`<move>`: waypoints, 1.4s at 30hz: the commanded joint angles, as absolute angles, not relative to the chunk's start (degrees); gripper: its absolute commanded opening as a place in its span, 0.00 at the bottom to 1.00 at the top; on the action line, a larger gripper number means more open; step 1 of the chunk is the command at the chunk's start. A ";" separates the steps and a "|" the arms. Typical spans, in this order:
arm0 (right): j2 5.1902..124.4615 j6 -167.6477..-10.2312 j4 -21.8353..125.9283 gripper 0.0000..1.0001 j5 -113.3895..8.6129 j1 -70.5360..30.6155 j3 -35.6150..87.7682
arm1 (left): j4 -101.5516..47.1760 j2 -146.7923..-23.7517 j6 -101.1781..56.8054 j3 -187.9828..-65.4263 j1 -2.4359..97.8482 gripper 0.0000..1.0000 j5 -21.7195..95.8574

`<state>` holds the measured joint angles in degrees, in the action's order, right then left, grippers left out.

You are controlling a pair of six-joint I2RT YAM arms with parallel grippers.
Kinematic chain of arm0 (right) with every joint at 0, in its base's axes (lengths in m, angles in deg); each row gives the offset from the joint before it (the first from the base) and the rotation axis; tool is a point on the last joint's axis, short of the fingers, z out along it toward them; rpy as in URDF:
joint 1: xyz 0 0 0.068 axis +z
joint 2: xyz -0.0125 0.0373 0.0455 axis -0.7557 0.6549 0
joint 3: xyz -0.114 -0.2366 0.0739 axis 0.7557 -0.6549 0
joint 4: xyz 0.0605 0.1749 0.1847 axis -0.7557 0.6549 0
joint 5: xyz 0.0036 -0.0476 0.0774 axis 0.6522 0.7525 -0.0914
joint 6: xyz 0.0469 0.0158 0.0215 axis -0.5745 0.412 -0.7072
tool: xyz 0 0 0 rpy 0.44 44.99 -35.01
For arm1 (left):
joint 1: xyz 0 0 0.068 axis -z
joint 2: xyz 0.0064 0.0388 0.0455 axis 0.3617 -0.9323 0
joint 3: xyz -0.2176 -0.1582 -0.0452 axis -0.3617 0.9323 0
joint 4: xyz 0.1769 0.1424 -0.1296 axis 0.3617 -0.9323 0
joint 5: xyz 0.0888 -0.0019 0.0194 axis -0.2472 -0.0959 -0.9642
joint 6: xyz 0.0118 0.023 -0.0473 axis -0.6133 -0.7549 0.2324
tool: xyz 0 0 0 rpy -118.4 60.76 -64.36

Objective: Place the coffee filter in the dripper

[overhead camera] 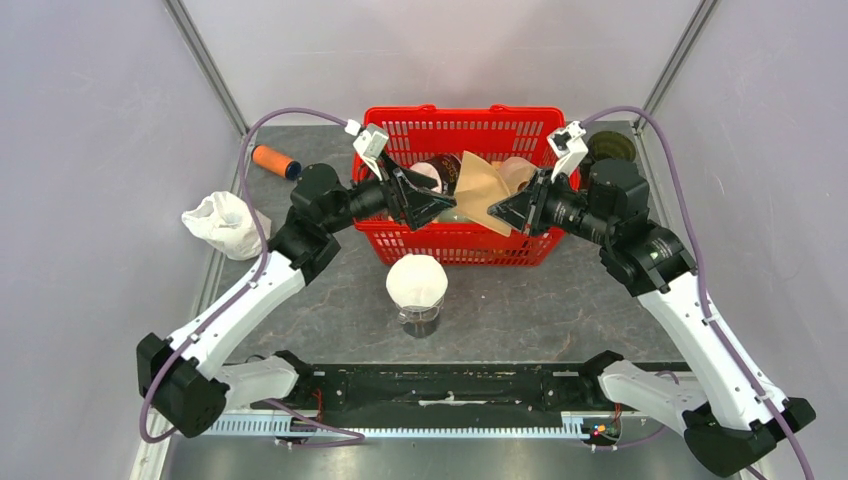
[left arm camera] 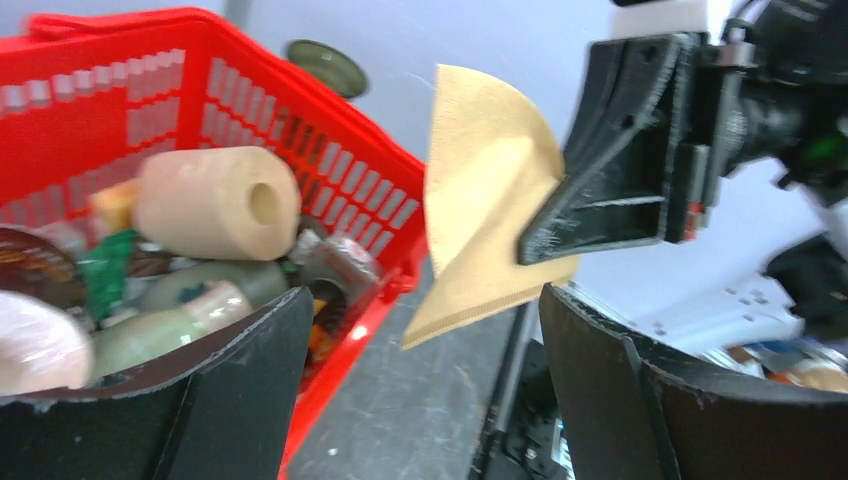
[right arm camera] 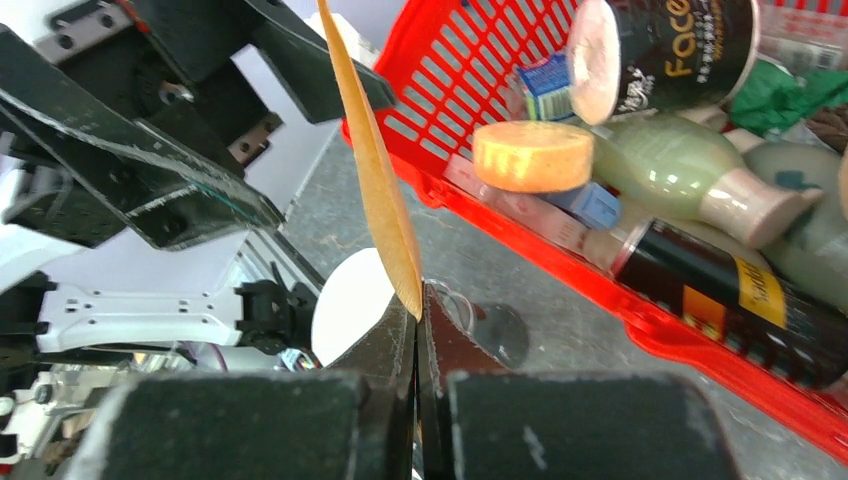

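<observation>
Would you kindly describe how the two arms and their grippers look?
Both the left arm and the right arm have white link shells with black joints and bases. A lavender cable runs along each. The left gripper and right gripper have black angular fingers, each topped by a small white camera mount.

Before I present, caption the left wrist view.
Right fingers pinch a brown coffee filter; open left fingers frame it, red basket at image left.

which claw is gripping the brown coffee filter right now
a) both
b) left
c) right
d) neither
c: the right claw is pinched shut on an edge of the coffee filter, while the left claw stands wide open with neither finger touching the paper.
</observation>
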<state>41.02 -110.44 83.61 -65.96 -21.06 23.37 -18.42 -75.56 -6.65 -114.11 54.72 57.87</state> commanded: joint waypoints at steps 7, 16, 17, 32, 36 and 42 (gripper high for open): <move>38.40 -118.87 66.20 0.00 -71.55 -20.79 16.98 | 4.66 -81.07 9.64 -112.30 54.69 0.88 72.23; 38.33 -121.91 61.53 0.00 -73.05 -20.79 14.87 | 13.18 -84.85 16.68 -112.32 54.78 0.45 74.09; 38.33 -122.08 61.18 0.00 -73.20 -20.79 14.54 | 13.53 -85.17 17.13 -112.44 54.78 0.41 74.07; 29.18 -109.71 76.02 0.86 -53.77 -20.79 15.01 | 1.84 -83.41 5.31 -114.35 54.69 0.02 75.33; 22.56 -107.70 77.78 0.96 -39.30 -20.79 11.40 | 0.44 -82.51 1.19 -114.64 54.69 0.02 79.19; 22.31 -104.75 79.02 0.97 -39.61 -20.79 9.49 | 0.08 -82.21 -1.66 -115.26 54.78 0.02 83.35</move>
<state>19.62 -108.82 76.93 -42.24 -20.92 10.93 0.16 -83.80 3.58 -112.51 54.70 78.87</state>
